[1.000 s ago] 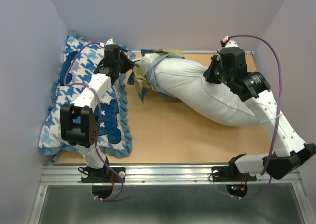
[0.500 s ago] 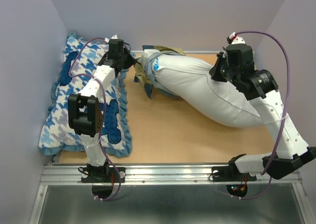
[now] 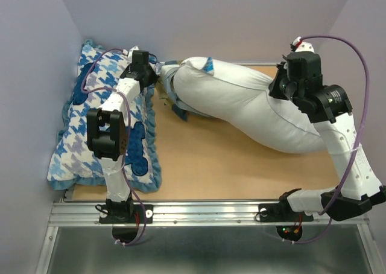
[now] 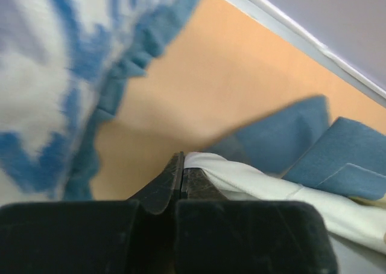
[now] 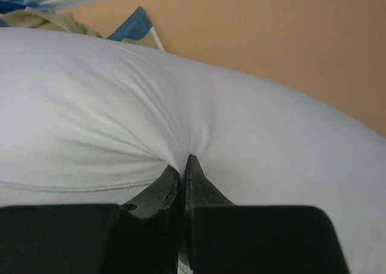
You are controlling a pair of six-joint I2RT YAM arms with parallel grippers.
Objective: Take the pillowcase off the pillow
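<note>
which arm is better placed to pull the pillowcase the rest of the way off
Left, probably: the left fingers are shut on the pillowcase, bunched at the pillow's end; the right fingers only pinch the pillow.

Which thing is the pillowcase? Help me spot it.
A big white pillow lies across the wooden table. At its left end, near the back wall, the pillowcase is the crumpled bunch pinched by the left gripper. Its plain blue, tan and cream patches differ from the houndstooth cushion beside it.
</note>
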